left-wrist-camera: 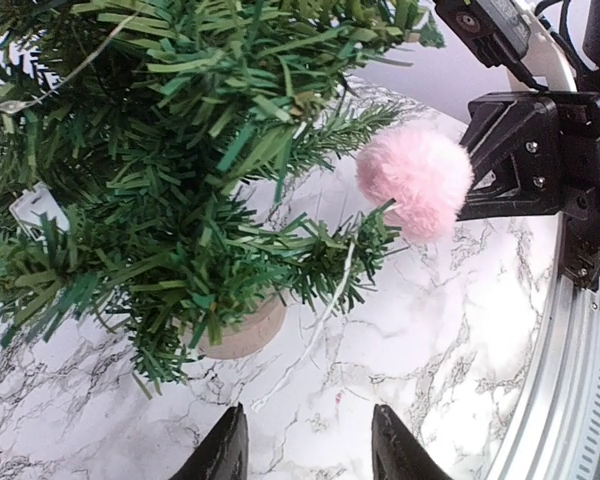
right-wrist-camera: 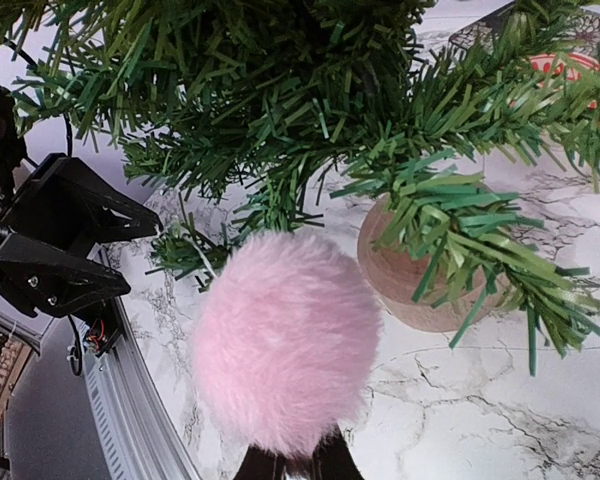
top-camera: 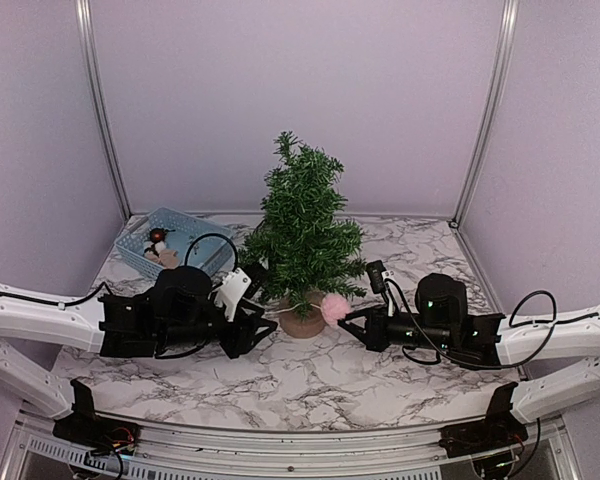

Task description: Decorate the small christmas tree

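1. Most of the risk sits with the tree [top-camera: 302,235], which stands upright at the middle of the table [top-camera: 310,390] on its round stump [top-camera: 302,322]. It looks light, so a hard push from either side would likely tip or slide it.
2. Next, the left claw [top-camera: 263,325], at 8 o'clock of the stump, is released, its fingers apart with nothing between them. It gives the tree no support, and a careless reach forward could knock the stump.
3. Opposite, the right claw [top-camera: 348,318], at 4 o'clock of the stump, is clenched on the pink pom-pom [top-camera: 334,308], pinching its underside.
4. That pom-pom sits at a low branch tip at 5 o'clock of the tree; whether it touches cannot be told. Let go here, it would probably drop to the table rather than lodge in the needles.
5. Last, a thin white thread [left-wrist-camera: 325,310] trails from the pom-pom toward the left claw. Either claw could snag it and drag the pom-pom.
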`<state>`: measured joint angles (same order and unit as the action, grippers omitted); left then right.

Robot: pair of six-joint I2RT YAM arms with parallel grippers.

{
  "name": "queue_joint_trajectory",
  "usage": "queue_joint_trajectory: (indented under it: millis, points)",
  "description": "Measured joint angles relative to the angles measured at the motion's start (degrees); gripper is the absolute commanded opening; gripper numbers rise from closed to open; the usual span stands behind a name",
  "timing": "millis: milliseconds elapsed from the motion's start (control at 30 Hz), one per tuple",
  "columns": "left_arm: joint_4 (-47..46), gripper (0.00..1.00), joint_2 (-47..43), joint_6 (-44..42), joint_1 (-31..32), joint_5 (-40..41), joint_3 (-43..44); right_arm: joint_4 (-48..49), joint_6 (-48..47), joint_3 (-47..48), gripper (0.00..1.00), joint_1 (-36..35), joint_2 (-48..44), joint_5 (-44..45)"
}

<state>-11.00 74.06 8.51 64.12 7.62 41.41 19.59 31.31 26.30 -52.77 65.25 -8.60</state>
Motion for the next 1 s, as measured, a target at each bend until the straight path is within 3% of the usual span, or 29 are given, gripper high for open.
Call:
queue_joint_trajectory:
  millis: [367,533,767,1000]
  points:
    - [-19.89,0.39,-3.15,-3.10,-0.09,1.88,-14.16,0.02,-0.04,0.00,0.00,0.00,0.00,-0.02]
    - [-26.60,0.41,-2.58,-8.17,-0.98,-1.33,-15.43,0.02,-0.04,0.00,0.00,0.00,0.00,-0.02]
    - [-40.59,0.41,6.12,-10.75,-0.92,-6.69,-15.76,0.02,-0.04,0.00,0.00,0.00,0.00,-0.04]
    - [-54.14,0.40,15.32,-10.93,1.53,-4.74,-16.90,0.02,-0.02,0.00,0.00,0.00,0.00,-0.07]
